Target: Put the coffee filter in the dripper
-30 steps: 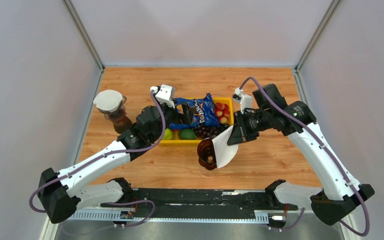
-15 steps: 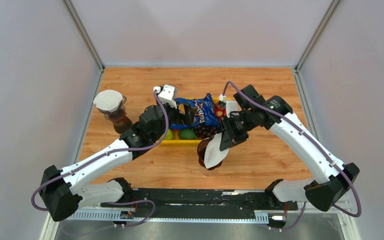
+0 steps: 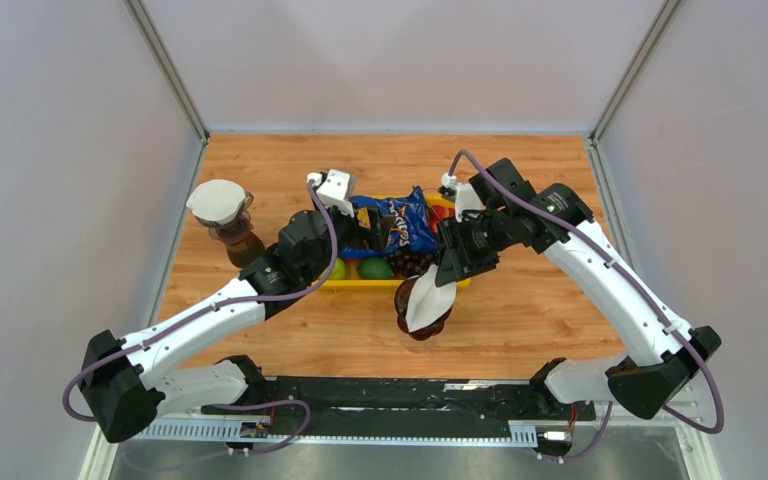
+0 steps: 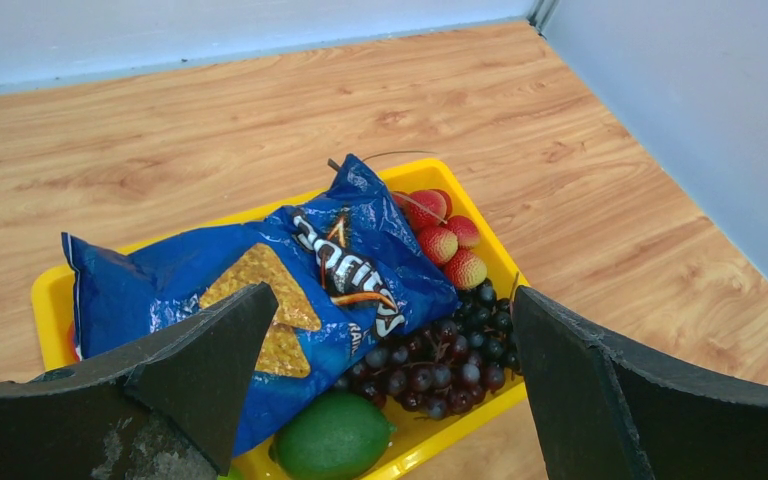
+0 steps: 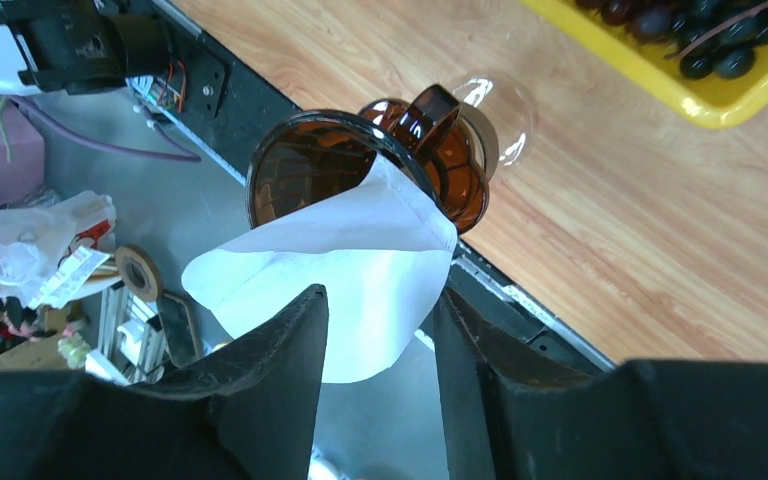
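One filter (image 5: 340, 255) leans into one dripper (image 5: 295, 170), right fingers (image 5: 260, 395) parted (left fingers (image 4: 185, 370) wide, empty).

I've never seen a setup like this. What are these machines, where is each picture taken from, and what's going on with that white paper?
Two robot arms, the left arm and the right arm, are bolted to a table. One picture looks down from overhead; the other two come from cameras on each wrist. A yellow tray holds a chip bag, strawberries, grapes and a lime. The right arm's jaws stand parted around a white coffee filter whose tip sits in a brown dripper. The left arm's jaws are wide open, empty, above the tray.
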Robot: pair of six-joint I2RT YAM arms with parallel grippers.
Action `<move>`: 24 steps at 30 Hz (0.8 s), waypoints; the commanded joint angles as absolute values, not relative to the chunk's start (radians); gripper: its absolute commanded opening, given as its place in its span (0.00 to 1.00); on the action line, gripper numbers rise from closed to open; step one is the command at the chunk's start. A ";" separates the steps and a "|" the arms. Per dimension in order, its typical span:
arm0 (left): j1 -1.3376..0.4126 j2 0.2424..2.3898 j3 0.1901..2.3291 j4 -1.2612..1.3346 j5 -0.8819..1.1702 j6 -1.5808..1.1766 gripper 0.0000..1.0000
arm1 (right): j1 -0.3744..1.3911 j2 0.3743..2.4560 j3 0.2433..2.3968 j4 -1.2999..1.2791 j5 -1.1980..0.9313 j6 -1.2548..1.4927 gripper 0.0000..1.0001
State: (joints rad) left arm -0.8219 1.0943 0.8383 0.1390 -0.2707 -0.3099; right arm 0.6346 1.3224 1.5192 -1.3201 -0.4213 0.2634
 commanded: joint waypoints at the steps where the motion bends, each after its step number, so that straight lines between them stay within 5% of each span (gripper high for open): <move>1: -0.816 1.092 0.860 0.160 -0.258 -0.327 1.00 | 0.639 1.293 1.605 -1.331 -0.356 0.295 0.46; 11: -0.811 1.096 0.860 0.149 -0.293 -0.325 1.00 | 0.640 1.229 1.692 -1.313 -0.317 0.359 0.40; 15: -0.805 1.103 0.859 0.142 -0.305 -0.334 1.00 | 0.650 1.203 1.629 -1.264 -0.382 0.371 0.28; 24: -0.781 1.128 0.853 0.140 -0.345 -0.361 1.00 | 0.853 1.258 1.564 -1.222 -0.201 0.449 0.26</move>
